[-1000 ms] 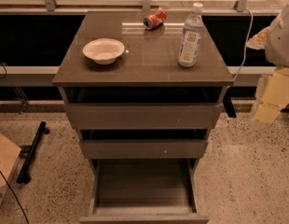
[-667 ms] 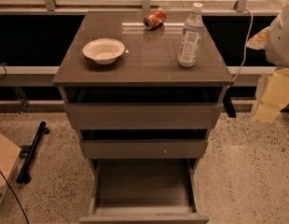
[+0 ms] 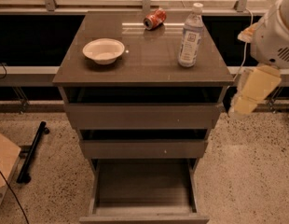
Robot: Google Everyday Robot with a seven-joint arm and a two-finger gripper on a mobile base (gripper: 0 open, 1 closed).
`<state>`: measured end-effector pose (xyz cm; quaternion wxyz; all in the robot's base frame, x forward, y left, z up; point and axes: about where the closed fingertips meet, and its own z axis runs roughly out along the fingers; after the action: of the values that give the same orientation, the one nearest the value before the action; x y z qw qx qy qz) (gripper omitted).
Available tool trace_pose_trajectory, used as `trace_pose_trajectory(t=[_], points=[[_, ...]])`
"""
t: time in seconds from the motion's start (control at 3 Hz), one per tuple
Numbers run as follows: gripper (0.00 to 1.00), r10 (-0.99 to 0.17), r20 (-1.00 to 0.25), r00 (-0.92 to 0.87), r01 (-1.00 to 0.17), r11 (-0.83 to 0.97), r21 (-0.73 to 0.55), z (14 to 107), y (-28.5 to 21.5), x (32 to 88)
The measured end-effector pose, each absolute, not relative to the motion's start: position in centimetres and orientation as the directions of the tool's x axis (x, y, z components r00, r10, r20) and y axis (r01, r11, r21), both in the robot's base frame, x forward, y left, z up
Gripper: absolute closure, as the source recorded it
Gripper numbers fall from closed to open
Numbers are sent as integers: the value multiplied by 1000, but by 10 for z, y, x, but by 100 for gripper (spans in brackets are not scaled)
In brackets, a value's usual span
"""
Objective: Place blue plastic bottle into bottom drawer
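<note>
Grey-brown cabinet [image 3: 149, 62], three drawers, viewed from front and above.

Camera view:
- Blue plastic bottle [image 3: 190, 36]: upright on cabinet top, front right, white cap on, label facing front. Not held by anything.
- Crushed red-orange soda can [image 3: 154, 19]: on its side at back edge, left of bottle, apart from it.
- White bowl [image 3: 103, 50]: left side of top, upright.
- Bottom drawer [image 3: 144, 183]: pulled well out toward viewer, inner floor in plain sight. Two upper drawers ajar, dark gaps above their fronts.
- Gripper [image 3: 254, 90]: cream-coloured, hanging off cabinet's right side, higher than cabinet top, well apart from bottle. Apart or together: apart. White arm housing [image 3: 275, 36] above it.
- Speckled floor [image 3: 247, 171]; black bar [image 3: 32, 150] lying at left.
</note>
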<state>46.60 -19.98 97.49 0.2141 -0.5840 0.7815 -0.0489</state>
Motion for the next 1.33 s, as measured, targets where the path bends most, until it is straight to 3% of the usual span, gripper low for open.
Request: trace_pose_trajectory(t=[1.33], points=[[0,-881,-411,-233,-834,398,-381,974,-200,526]])
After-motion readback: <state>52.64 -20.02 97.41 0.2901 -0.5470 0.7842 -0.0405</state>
